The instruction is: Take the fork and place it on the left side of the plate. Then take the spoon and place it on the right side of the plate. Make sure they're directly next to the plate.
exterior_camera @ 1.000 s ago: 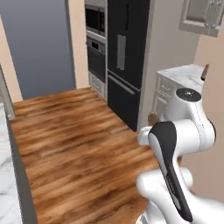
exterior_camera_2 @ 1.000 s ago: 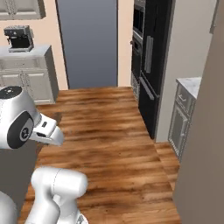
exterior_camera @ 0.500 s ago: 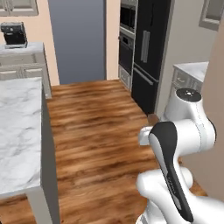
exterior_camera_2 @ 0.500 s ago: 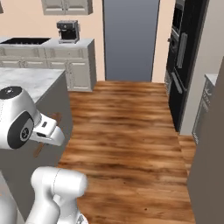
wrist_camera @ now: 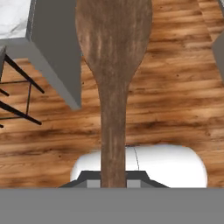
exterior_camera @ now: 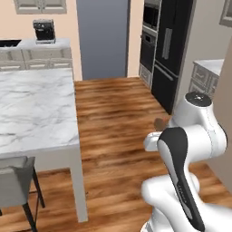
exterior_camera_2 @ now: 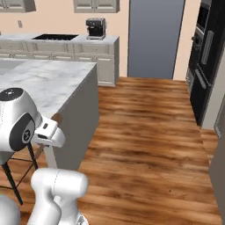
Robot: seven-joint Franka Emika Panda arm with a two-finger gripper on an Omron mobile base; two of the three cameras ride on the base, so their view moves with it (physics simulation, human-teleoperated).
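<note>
My gripper (wrist_camera: 113, 182) is shut on the thin handle of the brown wooden spoon (wrist_camera: 113, 52). In the hand view the spoon's oval bowl points away from the hand, over the wood floor and the corner of the island. The spoon's brown tip (exterior_camera: 159, 123) peeks out beside my upper arm in the left base view, and the spoon (exterior_camera_2: 56, 118) shows again just past my wrist in the right base view. The arm is folded close to the base, well above the floor. The fork and the plate are out of view.
A marble-topped island (exterior_camera: 31, 108) stands to the left, with a grey chair (exterior_camera: 16, 181) at its near edge. A black fridge (exterior_camera: 170, 41) and wall ovens stand at the right. A back counter holds a coffee machine (exterior_camera_2: 96, 28). Open wood floor (exterior_camera_2: 145, 127) lies ahead.
The whole scene has slid right as the base turns left: the island and back counter have come into view and the fridge has moved to the side. The grip on the spoon is unchanged.
</note>
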